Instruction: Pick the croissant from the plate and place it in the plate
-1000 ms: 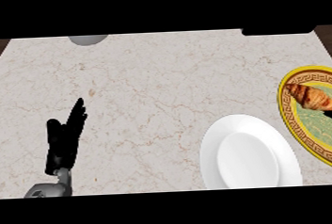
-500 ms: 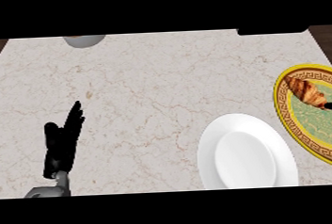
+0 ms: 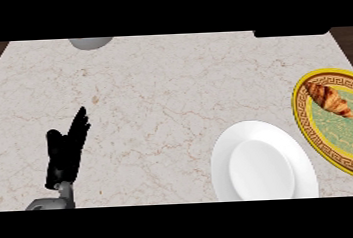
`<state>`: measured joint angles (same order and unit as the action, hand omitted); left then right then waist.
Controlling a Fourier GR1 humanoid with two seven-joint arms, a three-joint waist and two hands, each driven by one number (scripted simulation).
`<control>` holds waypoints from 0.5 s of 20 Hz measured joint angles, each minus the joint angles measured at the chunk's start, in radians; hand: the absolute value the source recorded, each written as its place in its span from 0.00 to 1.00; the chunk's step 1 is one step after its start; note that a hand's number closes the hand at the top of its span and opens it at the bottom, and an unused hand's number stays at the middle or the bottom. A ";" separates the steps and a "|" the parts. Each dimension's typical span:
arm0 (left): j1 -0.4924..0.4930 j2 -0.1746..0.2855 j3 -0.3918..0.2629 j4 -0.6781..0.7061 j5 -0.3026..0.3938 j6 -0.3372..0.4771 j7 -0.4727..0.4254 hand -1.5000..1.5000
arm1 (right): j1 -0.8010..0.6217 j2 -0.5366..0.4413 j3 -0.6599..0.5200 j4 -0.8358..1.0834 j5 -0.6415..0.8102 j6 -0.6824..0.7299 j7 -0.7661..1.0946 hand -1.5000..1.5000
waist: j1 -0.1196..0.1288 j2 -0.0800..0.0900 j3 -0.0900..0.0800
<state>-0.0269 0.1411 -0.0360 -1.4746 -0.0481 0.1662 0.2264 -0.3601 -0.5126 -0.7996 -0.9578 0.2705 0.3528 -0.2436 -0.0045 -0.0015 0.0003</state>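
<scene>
The left hand (image 3: 66,151) rests low at the left of the marble counter (image 3: 170,81), open, with its fingers straight and pointing away from the robot, touching nothing. Well beyond its fingertips, at the counter's far edge, sits a grey rounded object (image 3: 91,42), only partly in view. Well to the hand's right lies a white plate (image 3: 263,162); farther right, just beside it, a green plate with a gold patterned rim (image 3: 303,116) carries the croissant (image 3: 330,99) on its far half, well apart from the hand.

white plate (image 3: 264,163), gold-rimmed green plate (image 3: 344,129), brown croissant (image 3: 330,98)
</scene>
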 measured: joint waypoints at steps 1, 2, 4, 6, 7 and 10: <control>0.008 0.001 0.000 -0.006 -0.002 -0.003 -0.001 0.50 | 0.021 0.002 -0.003 -0.015 -0.022 0.015 -0.002 0.00 | 0.001 0.000 0.000; 0.004 0.002 0.003 -0.012 -0.003 -0.004 0.004 0.50 | 0.021 -0.018 -0.005 0.023 -0.033 0.025 -0.029 0.00 | 0.003 0.001 0.000; -0.010 0.006 0.016 -0.007 0.005 -0.013 0.010 0.50 | 0.030 -0.022 0.003 0.042 -0.054 0.033 -0.059 0.00 | 0.004 0.001 0.000; 0.013 -0.004 0.005 -0.029 -0.005 -0.012 0.010 0.50 | 0.037 -0.031 0.011 0.046 -0.080 0.044 -0.081 0.00 | 0.006 0.001 0.000; 0.005 -0.010 0.004 -0.016 -0.011 -0.009 0.008 0.50 | 0.037 -0.024 0.023 0.039 -0.088 0.034 -0.083 0.00 | 0.005 0.001 0.000; 0.000 -0.019 0.009 0.006 -0.016 -0.015 -0.007 0.50 | 0.077 -0.013 0.044 0.012 -0.117 0.028 -0.110 0.00 | 0.005 0.001 0.000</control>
<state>-0.0268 0.1223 -0.0273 -1.4690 -0.0642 0.1511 0.2197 -0.2833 -0.5253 -0.7558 -0.9463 0.1534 0.3803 -0.3540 0.0001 -0.0003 0.0003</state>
